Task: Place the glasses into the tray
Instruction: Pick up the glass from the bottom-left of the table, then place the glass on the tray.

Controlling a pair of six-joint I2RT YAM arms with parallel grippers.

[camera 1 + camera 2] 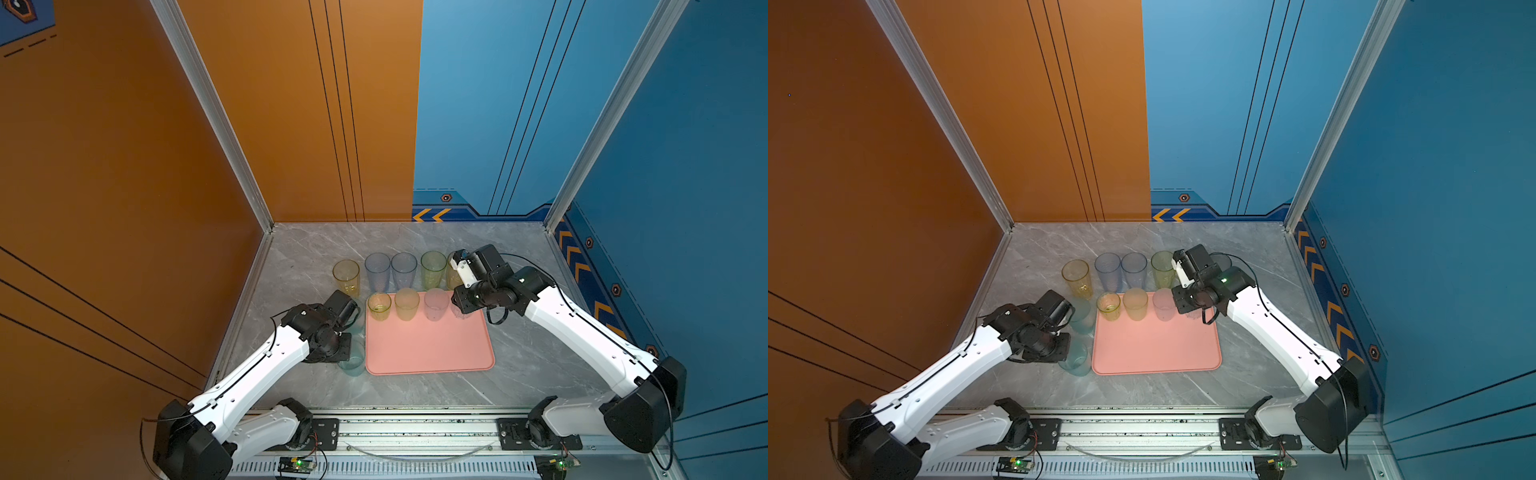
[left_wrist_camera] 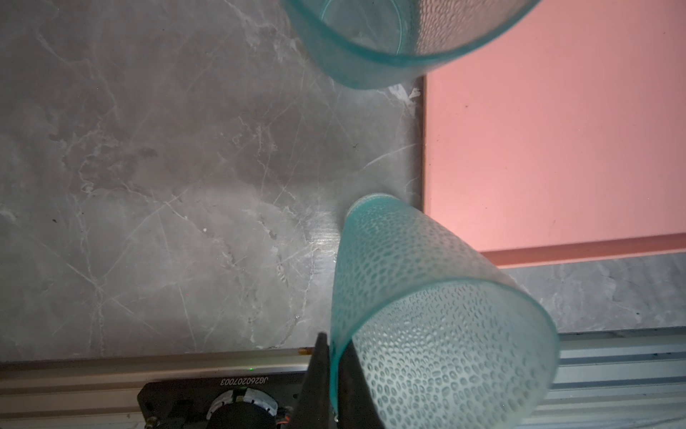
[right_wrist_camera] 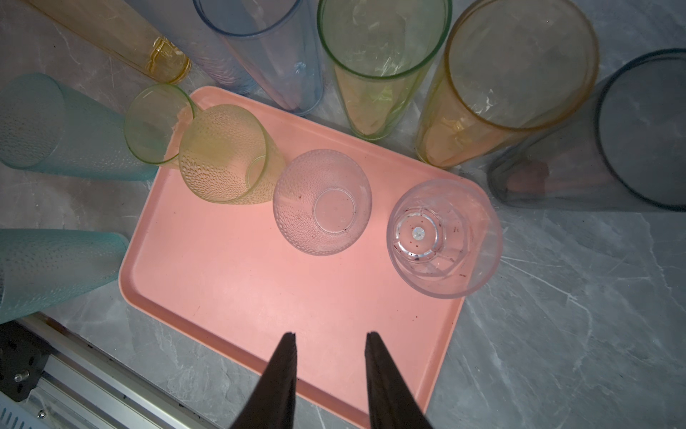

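Left gripper (image 2: 334, 347): clamped on rim of teal dimpled plastic tumbler (image 2: 427, 297), just left of salmon-pink rectangular plastic tray (image 2: 557, 130);
Right gripper (image 3: 330, 336): jaws partly parted, empty, over tray

tray (image 3: 237, 282): one
glasses (image 3: 322, 202) standing in the tray: four
tall glasses (image 3: 382, 67) behind the tray: six
teal glasses (image 3: 55, 126) left of the tray: two

Translucent dimpled teal plastic tumbler (image 2: 427, 297), matt salmon plastic tray (image 2: 557, 130), grey marble-look tabletop (image 2: 148, 167) — faintly glossy, ribbed metal rail (image 2: 612, 364).
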